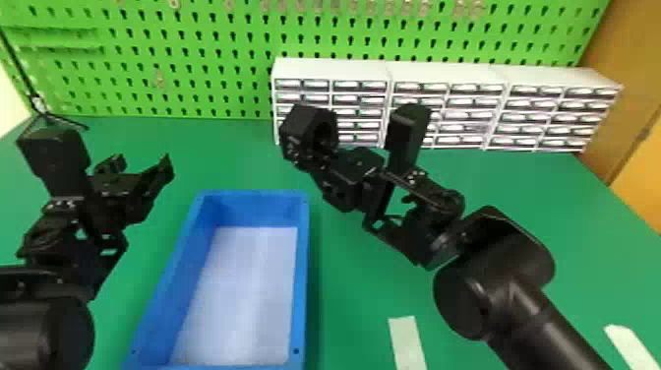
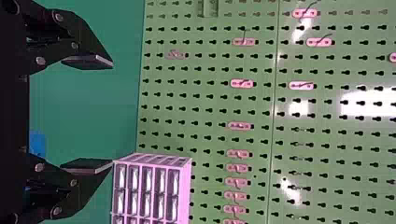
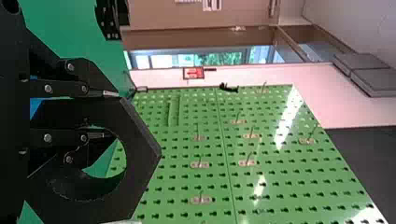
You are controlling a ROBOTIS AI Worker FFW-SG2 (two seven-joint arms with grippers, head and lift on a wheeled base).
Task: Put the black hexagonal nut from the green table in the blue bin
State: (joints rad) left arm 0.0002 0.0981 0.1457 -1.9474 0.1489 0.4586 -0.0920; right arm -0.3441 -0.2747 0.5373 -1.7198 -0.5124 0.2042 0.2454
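Note:
My right gripper (image 1: 322,160) is shut on the black hexagonal nut (image 1: 296,122), held up off the table near the bin's far right corner in the head view. In the right wrist view, the right gripper (image 3: 109,115) pinches one side wall of the nut (image 3: 142,154), whose round hole faces the camera. The blue bin (image 1: 302,275) stands between the two arms, its pale floor bare. Left of the bin, my left gripper (image 1: 143,165) is parked above the table; the left wrist view has the left gripper (image 2: 112,115) open, nothing between its fingers.
White drawer cabinets (image 1: 447,74) stand at the back of the green table (image 1: 531,197), against a green pegboard (image 1: 196,64). Pale strips (image 1: 407,339) lie at the table's near right. A thin black stand (image 1: 46,115) is at the back left.

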